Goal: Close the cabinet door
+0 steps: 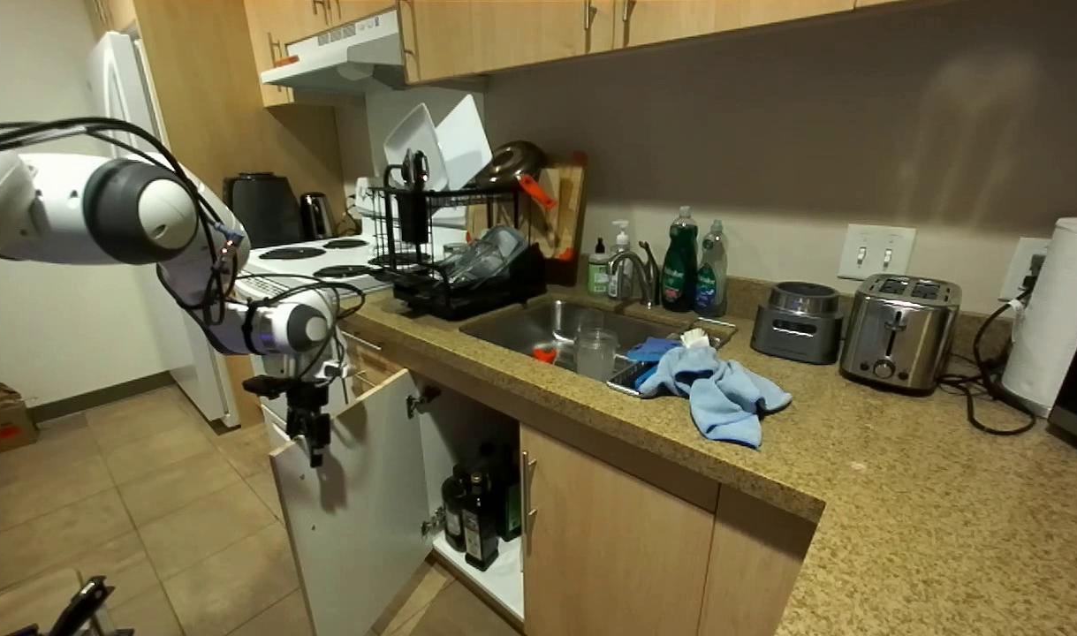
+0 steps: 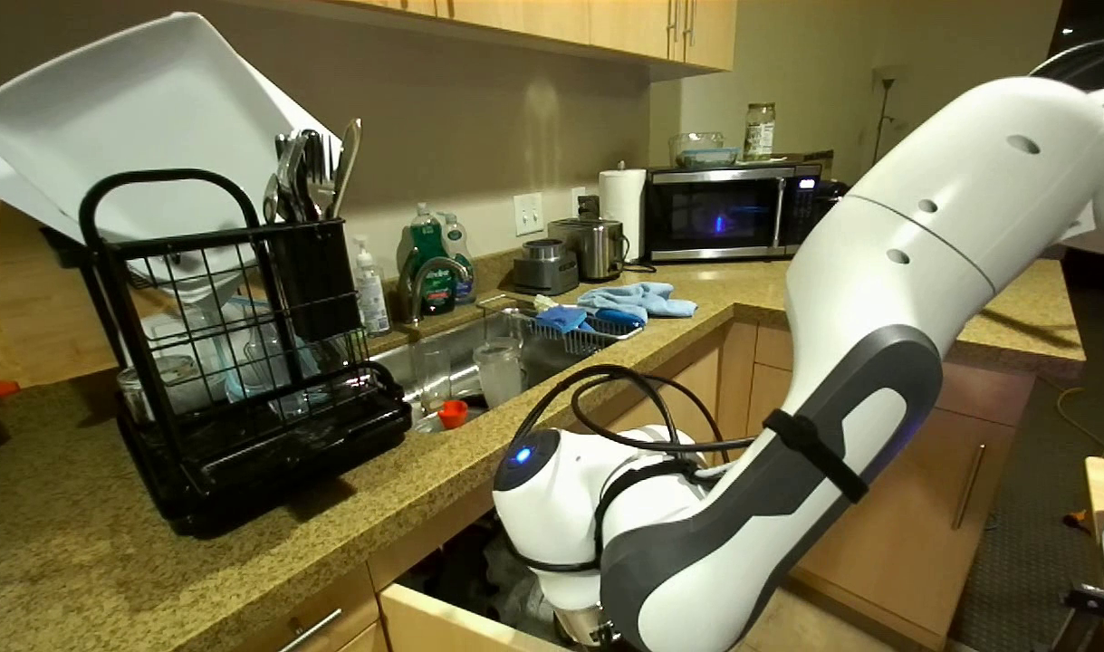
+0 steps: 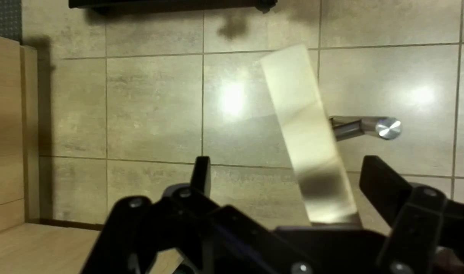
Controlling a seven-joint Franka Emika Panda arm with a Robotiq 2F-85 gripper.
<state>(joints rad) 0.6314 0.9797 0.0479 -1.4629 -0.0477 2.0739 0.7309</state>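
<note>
The cabinet door stands open, its white inner face (image 1: 361, 512) turned toward an exterior view. Its pale top edge (image 3: 304, 129) shows in the wrist view, with the metal bar handle (image 3: 388, 128) on its right. The door's pale upper edge (image 2: 452, 625) also shows in an exterior view, low in the picture. My gripper (image 1: 313, 446) is at the door's top edge near its free end. In the wrist view my gripper (image 3: 287, 167) is open, one finger on each side of the top edge. Whether a finger touches the door cannot be told.
Dark bottles (image 1: 481, 521) stand inside the cabinet. The neighbouring wood door (image 1: 618, 530) is shut. The stone countertop (image 1: 927, 512) overhangs the cabinets. A black dish rack (image 2: 244, 453) stands by the sink. A tiled floor (image 3: 155, 106) lies below.
</note>
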